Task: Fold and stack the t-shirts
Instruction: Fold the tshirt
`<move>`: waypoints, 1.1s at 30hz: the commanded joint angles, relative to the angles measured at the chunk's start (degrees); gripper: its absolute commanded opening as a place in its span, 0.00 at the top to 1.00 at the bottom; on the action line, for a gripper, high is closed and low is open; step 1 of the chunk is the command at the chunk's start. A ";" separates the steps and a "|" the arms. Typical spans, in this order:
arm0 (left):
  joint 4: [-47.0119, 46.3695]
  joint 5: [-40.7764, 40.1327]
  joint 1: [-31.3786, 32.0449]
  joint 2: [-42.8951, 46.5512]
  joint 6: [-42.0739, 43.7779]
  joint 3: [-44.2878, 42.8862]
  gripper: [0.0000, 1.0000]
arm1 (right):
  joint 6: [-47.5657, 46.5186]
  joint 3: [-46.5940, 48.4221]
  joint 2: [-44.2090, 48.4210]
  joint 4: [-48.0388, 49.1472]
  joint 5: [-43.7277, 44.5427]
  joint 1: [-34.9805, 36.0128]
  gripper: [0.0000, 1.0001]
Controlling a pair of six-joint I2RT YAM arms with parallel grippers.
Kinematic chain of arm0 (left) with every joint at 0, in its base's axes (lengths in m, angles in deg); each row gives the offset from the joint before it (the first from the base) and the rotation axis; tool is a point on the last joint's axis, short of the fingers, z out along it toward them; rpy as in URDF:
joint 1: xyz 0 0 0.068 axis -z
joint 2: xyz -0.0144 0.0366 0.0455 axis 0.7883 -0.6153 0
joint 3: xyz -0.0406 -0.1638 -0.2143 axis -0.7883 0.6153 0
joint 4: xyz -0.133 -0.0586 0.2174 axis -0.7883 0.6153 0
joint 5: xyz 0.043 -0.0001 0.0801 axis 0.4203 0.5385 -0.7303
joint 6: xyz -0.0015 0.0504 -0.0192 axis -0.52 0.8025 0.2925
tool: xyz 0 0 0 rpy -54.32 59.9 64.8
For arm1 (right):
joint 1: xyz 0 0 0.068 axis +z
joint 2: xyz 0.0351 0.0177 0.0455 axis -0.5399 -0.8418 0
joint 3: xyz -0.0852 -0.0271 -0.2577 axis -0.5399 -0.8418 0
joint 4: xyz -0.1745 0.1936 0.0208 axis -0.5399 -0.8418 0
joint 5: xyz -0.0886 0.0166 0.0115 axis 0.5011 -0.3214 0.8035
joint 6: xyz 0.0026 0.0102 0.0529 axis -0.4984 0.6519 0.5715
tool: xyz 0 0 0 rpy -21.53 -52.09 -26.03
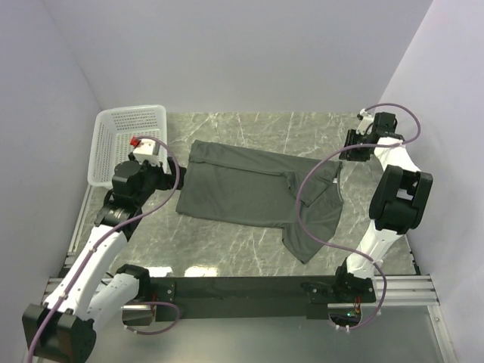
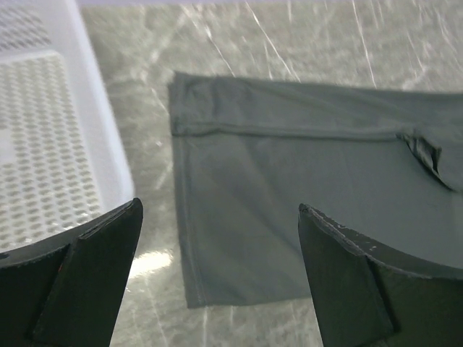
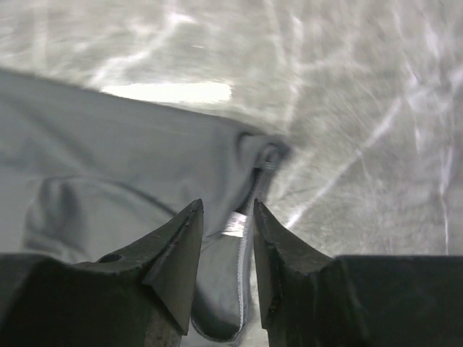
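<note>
A dark grey t-shirt (image 1: 242,189) lies spread on the marble table, partly folded, with one sleeve trailing toward the near right. My left gripper (image 1: 169,178) hovers wide open above the shirt's left hem (image 2: 239,217), its jaws far apart with nothing between them. My right gripper (image 1: 342,160) is at the shirt's far right edge, over the collar. In the right wrist view the gripper (image 3: 228,206) has its jaws slightly apart. The collar fabric (image 3: 242,289) and a small white label (image 3: 233,225) lie below the gap and are not pinched.
A white mesh basket (image 1: 100,151) stands at the far left, right beside the left gripper, and its wall (image 2: 101,123) shows in the left wrist view. Pale walls close in the table on three sides. Cables loop over the shirt's right part.
</note>
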 commanded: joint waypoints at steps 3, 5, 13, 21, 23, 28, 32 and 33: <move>-1.32 9.40 0.08 -4.98 -3.55 -2.81 0.08 | -6.48 1.65 0.08 -0.73 -7.33 -0.34 0.58; -1.24 11.59 0.08 -7.78 -5.05 -3.51 0.10 | -5.87 3.23 -2.02 -1.26 -6.80 -0.34 0.58; -2.29 11.52 0.08 -21.14 -17.87 -7.72 0.36 | -4.73 4.73 -4.93 -1.62 -10.14 -0.16 0.72; -3.52 5.55 2.36 -35.83 -23.43 -14.06 0.55 | -9.98 2.10 -0.02 -3.98 -18.63 -0.25 0.75; -2.56 5.72 3.33 -35.84 -22.37 -14.59 0.57 | -17.50 1.74 2.62 -9.41 -23.56 -0.25 0.72; 0.52 2.56 5.44 -24.72 -17.10 -9.42 0.53 | -47.13 -0.97 7.88 -33.56 -31.42 3.61 0.64; 2.19 -2.61 5.44 -13.45 -21.02 -1.69 0.31 | -64.88 -13.96 17.81 -32.56 -26.15 12.02 0.57; 2.02 -2.89 5.44 -11.34 -22.79 1.38 0.15 | -66.93 -19.64 20.27 -31.42 -25.01 13.62 0.55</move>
